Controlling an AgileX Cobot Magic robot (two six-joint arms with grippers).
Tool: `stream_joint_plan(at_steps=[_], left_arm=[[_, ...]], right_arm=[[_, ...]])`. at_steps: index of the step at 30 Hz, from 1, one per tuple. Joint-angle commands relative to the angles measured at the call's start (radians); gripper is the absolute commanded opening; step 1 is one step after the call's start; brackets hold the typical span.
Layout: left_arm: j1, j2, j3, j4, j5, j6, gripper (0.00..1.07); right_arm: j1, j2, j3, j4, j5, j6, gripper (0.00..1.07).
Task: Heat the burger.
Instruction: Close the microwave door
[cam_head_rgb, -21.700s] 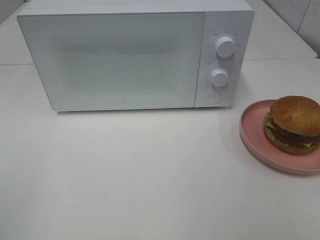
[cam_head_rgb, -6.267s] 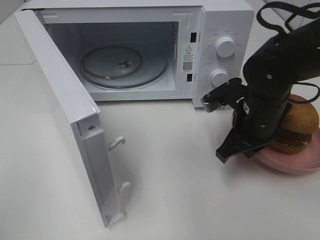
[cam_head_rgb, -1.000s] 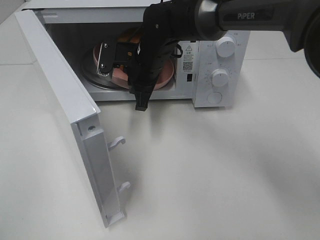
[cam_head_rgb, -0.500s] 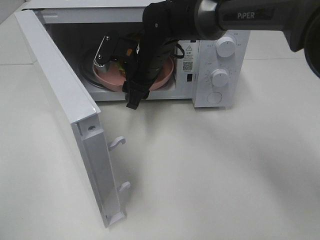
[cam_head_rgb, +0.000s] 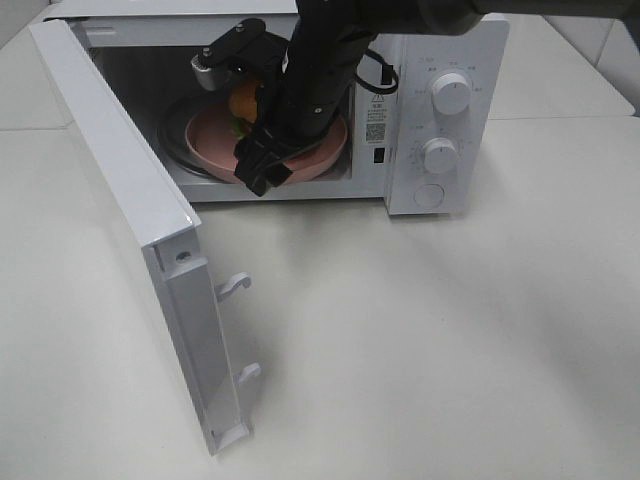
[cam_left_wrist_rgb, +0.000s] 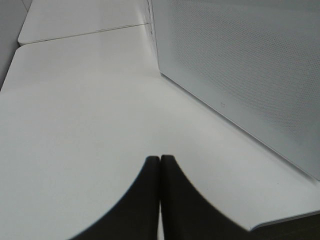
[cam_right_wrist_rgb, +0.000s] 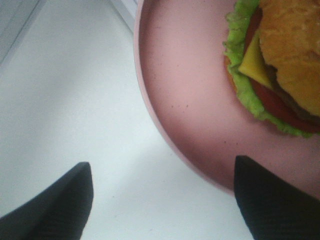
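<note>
The right gripper, nearly closed a moment ago, has spread wide astride the rim of the pink plate, while nearer, over the plain white counter, the left gripper is pressed together beside the swung-open door. The plate lies inside the microwave with the burger on it, bun uppermost, round, showing no long axis. From above the arm hides most of the burger, and the right wrist view cuts it off.
</note>
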Motion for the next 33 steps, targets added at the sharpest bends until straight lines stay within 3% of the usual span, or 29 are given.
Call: stream_joint_plan(at_steps=[1, 7, 15, 22, 33], left_arm=[[-0.001, -0.020, -0.001, 0.000, -0.011, -0.001, 0.00], [-0.001, -0.020, -0.001, 0.000, -0.011, -0.001, 0.00], [-0.001, -0.020, -0.001, 0.000, -0.011, -0.001, 0.00], [-0.001, -0.020, -0.001, 0.000, -0.011, -0.001, 0.00], [-0.001, -0.020, -0.001, 0.000, -0.011, -0.001, 0.00]], right_arm=[[-0.001, -0.026, -0.009, 0.014, 0.052, 0.072, 0.75], [-0.001, -0.069, -0.009, 0.014, 0.205, 0.331, 0.75], [-0.001, -0.101, -0.009, 0.014, 0.489, 0.458, 0.75], [-0.002, -0.111, 0.003, 0.004, 0.520, 0.516, 0.75], [-0.040, -0.269, 0.209, -0.122, 0.520, 0.574, 0.75]])
